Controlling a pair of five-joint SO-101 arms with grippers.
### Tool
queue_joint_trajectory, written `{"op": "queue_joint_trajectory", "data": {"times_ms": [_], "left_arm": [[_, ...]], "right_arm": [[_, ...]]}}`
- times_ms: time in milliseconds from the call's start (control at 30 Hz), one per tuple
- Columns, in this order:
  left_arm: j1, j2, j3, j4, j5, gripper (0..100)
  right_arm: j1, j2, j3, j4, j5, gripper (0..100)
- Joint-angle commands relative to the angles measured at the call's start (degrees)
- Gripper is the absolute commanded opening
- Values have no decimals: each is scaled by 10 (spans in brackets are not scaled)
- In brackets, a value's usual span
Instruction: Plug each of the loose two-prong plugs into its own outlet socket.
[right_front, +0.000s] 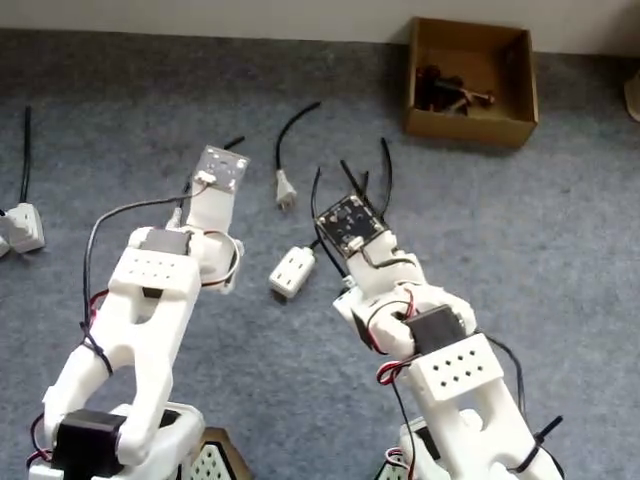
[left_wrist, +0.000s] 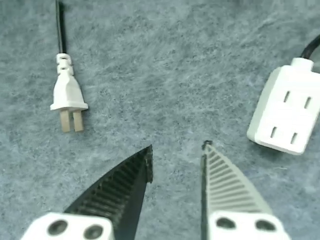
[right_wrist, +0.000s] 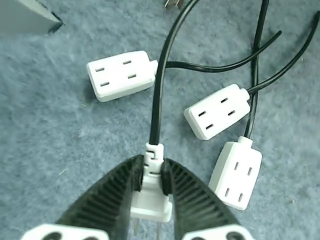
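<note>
Outlet sockets (right_wrist: 217, 111) lie spread over the grey counter (right_front: 560, 250), with a cardboard box (right_front: 465, 130) at its far edge. The left arm (right_front: 150, 300) and the right arm (right_front: 440, 360) both stretch toward the middle. Three of the sockets, white on black cords, sit near one another ahead of the right hand (right_wrist: 152, 162). That hand is clamped on the body of a white plug (right_wrist: 150, 197), prongs pointing back toward the wrist and cord running forward. The left hand (left_wrist: 177, 148) hovers with its fingers spread and nothing between them. Beyond it a loose plug (left_wrist: 67, 95) lies flat, well apart from a white socket (left_wrist: 287, 112).
</note>
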Motion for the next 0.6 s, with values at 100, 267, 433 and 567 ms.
{"op": "queue_joint_trajectory", "data": {"times_ms": [100,267,433,567], "left_arm": [[25,-26,-9,-9,-64,26],[26,-26,-5,-34,-64,21],[54,-26,-3,-41,-65,21],[92,-25,-2,-40,-65,21]], "right_arm": [[-5,-15,-3,-20,-6,5],[4,-15,-3,-20,-3,5],[1,-15,-3,-20,-2,5],[-29,-15,-3,-21,-2,5]]}}
